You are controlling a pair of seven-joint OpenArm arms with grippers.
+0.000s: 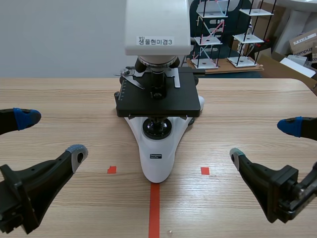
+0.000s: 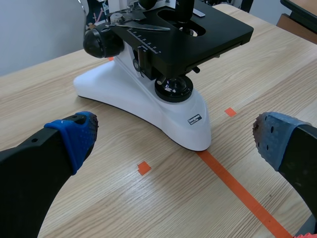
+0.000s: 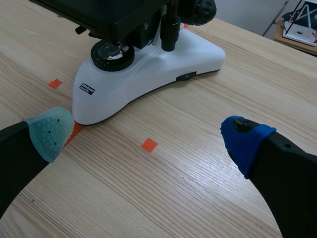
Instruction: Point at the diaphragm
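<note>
- The microscope is standing at the middle of the table, with its base pointing toward you.
- The diaphragm is sitting under the black stage, just above the round lamp lens.
- The left gripper is hanging wide open, holding nothing, well apart from the base on its own side.
- The right gripper is mirroring it, spread wide and empty.
- Handling, as a judgement: you are dealing with a small, stiff, delicate part on a heavy, steady stand. No grip is needed, so you are aiming a fingertip in low from the front, under the stage edge.
- The stage is shadowing most of the diaphragm. Its ring and lever are hard to make out in every view, and the microscope's head is running out of the scene view.
</note>
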